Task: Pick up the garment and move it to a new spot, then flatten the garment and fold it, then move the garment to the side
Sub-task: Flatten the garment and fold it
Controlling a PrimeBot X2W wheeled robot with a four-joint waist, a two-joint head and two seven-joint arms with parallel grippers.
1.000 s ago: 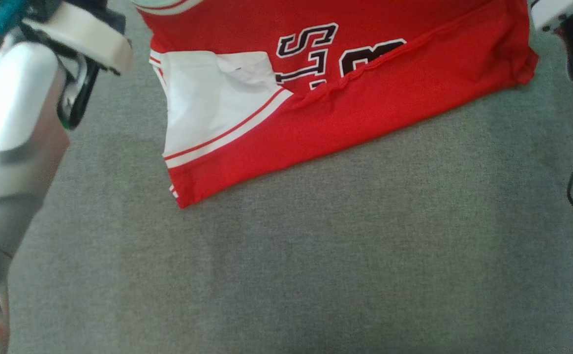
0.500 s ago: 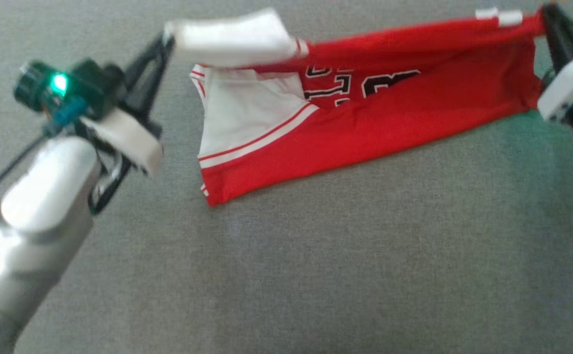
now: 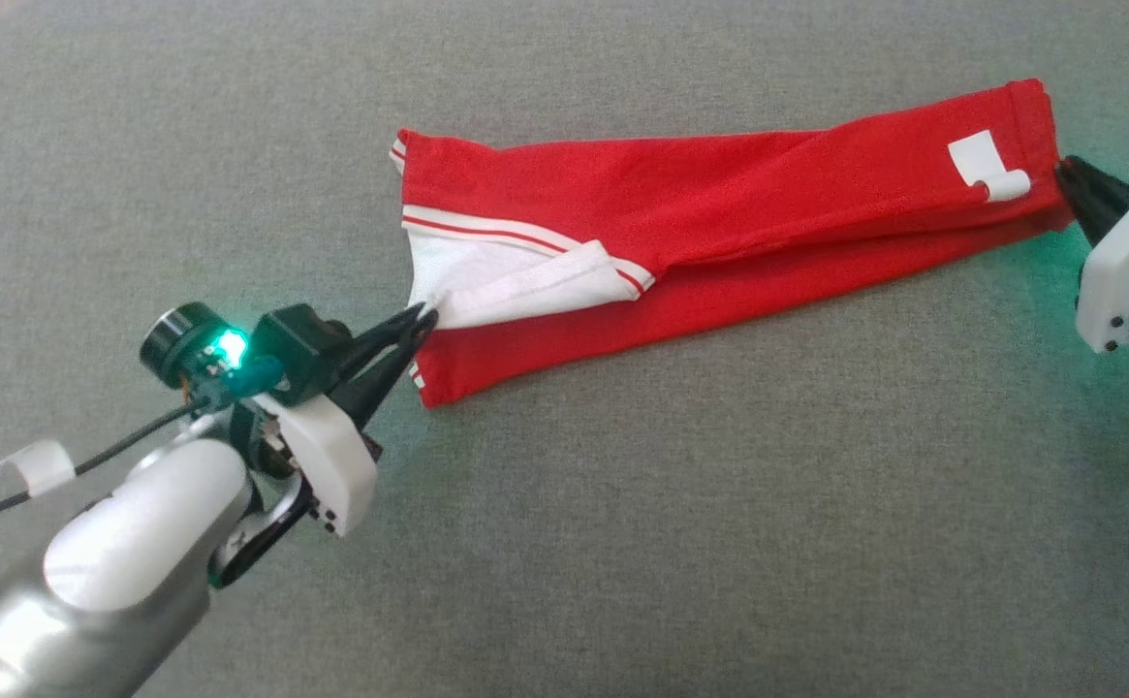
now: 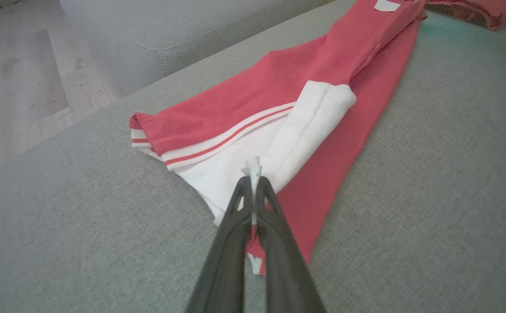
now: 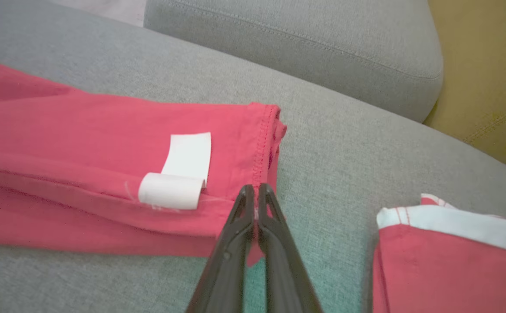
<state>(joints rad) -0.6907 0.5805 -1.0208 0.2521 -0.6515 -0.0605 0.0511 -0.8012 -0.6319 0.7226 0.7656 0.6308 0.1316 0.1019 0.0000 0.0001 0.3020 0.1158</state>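
Now clamped on both ends of the shirt (image 3: pixel 719 194): left gripper (image 3: pixel 419 320) at white corner, right gripper (image 3: pixel 1063 173) at red hem. Curled white tag (image 3: pixel 983 167) beside that hem; bare cushion (image 3: pixel 671 543) nearside.

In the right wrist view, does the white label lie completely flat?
No, the white label on the red garment curls into a roll at one end.
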